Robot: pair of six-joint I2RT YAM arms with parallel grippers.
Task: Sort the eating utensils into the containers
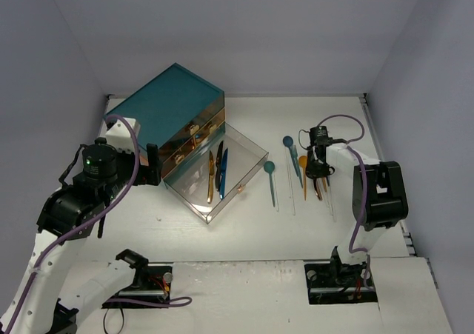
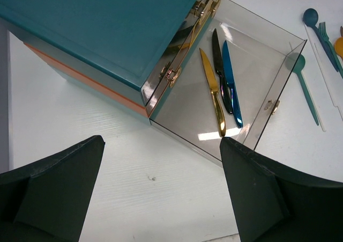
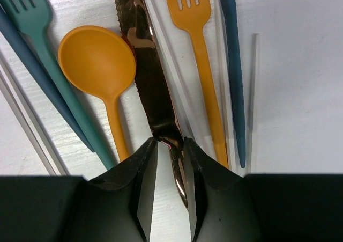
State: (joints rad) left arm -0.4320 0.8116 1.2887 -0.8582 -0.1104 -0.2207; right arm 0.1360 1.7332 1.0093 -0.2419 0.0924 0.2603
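Jaws of right gripper (image 3: 170, 143) slightly open around copper knife (image 3: 147, 75) — left gripper (image 2: 162, 143) wide apart.

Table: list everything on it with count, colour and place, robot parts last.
Chest: one, teal, back left.
Drawer: one, clear, out in front of chest.
Gold knife, black knife, blue knife: one each, in drawer.
Teal spoon: one, right of drawer.
Blue spoon: one, right pile.
Teal fork: one, right pile.
Orange spoon: one, right pile.
Orange fork: one, right pile.
Clear utensils: count unclear, right pile and beside teal spoon.
Copper knife: one, right pile, between right claw's jaws.
Left claw: one, black, open, near drawer.
Right claw: one, black, slightly open around copper knife.
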